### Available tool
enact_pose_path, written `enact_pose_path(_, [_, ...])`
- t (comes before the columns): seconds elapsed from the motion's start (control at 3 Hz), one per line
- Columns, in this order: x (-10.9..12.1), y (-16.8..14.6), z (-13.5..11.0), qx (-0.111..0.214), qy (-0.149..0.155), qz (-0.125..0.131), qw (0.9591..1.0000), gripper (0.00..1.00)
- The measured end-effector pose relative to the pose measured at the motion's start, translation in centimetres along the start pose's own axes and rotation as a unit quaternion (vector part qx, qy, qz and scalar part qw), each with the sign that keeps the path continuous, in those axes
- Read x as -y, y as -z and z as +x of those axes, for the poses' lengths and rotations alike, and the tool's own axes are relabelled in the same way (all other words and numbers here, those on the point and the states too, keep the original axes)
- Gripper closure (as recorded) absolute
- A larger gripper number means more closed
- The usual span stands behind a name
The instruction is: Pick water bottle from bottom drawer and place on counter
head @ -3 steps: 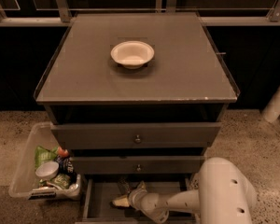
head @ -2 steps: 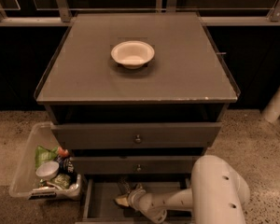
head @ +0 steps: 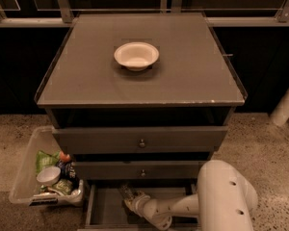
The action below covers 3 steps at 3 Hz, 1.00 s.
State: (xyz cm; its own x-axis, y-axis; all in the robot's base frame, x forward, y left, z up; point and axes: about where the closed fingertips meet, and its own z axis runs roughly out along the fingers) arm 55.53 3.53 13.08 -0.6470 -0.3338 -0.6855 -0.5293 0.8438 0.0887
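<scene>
The bottom drawer (head: pixel 103 211) is pulled open under the two knob-fronted drawers. My white arm reaches into it from the right, and my gripper (head: pixel 128 196) is inside the drawer at its back, just under the middle drawer's front. A small clear crinkled shape, which looks like the water bottle (head: pixel 125 191), lies right at the gripper's tip, partly hidden in the shadow. I cannot tell whether the gripper touches it. The counter (head: pixel 183 76) is the flat grey cabinet top, with a white bowl (head: pixel 136 55) on it near the back middle.
A clear plastic bin (head: pixel 26 174) of packets and a small cup stands on the floor left of the drawers. The arm's large white housing (head: pixel 226 196) is at the lower right, in front of the cabinet. A railing runs behind the cabinet.
The arm's white housing has shifted a little to the left and up. The gripper stays at the back of the bottom drawer, barely moved.
</scene>
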Motion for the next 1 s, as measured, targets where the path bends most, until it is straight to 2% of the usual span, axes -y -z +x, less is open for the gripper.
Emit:
enact_pose_path(0.33, [0.0, 0.0, 0.0, 0.0, 0.0, 0.0, 1.0, 0.87])
enact_pose_path(0.67, [-0.1, 0.2, -0.1, 0.002, -0.002, -0.005, 1.0, 1.0])
enact_pose_path(1.0, [-0.3, 3.3, -0.5, 0.006, 0.013, -0.041, 0.999, 1.0])
